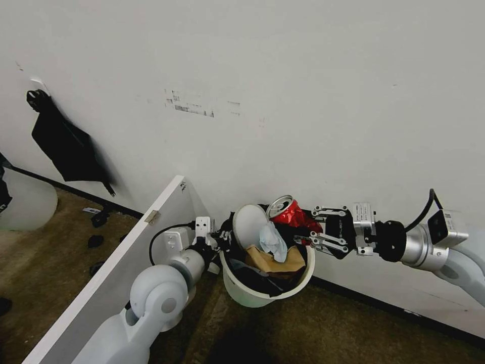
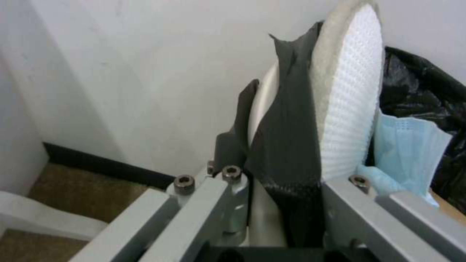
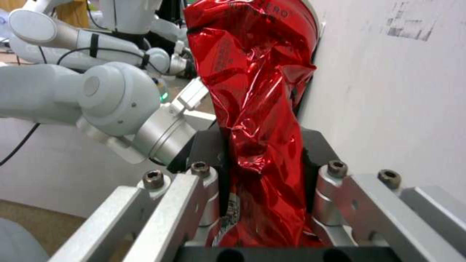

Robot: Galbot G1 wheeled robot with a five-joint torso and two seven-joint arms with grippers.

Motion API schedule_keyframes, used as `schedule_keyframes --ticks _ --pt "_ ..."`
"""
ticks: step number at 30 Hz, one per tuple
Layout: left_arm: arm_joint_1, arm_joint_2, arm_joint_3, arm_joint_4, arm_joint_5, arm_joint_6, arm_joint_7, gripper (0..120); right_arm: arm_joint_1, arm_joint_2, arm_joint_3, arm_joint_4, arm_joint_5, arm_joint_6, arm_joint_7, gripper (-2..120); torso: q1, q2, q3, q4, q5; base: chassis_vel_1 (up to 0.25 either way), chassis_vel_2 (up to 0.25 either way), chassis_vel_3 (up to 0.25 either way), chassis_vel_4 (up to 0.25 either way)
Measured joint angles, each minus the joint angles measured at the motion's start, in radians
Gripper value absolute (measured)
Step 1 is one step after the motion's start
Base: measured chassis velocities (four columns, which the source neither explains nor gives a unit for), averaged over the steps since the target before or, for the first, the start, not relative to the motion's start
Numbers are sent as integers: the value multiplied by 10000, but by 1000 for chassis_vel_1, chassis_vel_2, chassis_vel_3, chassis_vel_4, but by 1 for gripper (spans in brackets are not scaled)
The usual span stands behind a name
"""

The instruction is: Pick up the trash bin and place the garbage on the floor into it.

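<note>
We hold the small round white plastic trash bin (image 1: 252, 293) with its black bag liner up off the brown carpet floor (image 1: 353, 328), close to the white wall (image 1: 303, 76). Our left hand (image 1: 222, 237) is clamped on the near-left part of the bin's rim. In the left wrist view its fingers (image 2: 340, 203) pinch the white rim and the black bag (image 2: 286, 145) together, right beside a white waffle-cloth slipper (image 2: 347, 91) that stands up inside the bin.

Our right hand (image 1: 308, 235) comes in from the right, just above the far-right side of the bin. It is closed tight on a crushed shiny red can (image 1: 290, 213). In the right wrist view the can (image 3: 252, 109) sits squeezed between the two black finger pads (image 3: 311, 160), and its far end is next to the wall.

Inside the bin we also see a light blue face mask (image 1: 273, 241) and a crumpled tan paper (image 1: 275, 260). A white board (image 1: 116, 273) leans at the left of the bin. More black bits lie on the floor far off to the left.
</note>
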Motion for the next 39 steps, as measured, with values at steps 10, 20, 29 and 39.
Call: schedule_keyframes --ticks 10,20,29,39 --pt "-432 -145 378 325 -185 -18 6 4 -43 -9 51 -65 6 29 -29 23 0 0 0 0 1 0 0 0 0" --pt "-425 -159 362 363 -211 -25 18 4 -83 -37 76 62 61 -145 577 42 0 0 0 0 0 0 0 0 0" --pt "-428 -180 335 366 -203 -26 25 4 -37 -132 104 263 115 -1119 723 75 0 0 0 0 -1 0 0 0 0" --pt "-349 -208 293 302 -155 -29 32 4 -58 -220 -107 308 58 -1454 745 100 0 0 0 0 -1 0 0 0 0"
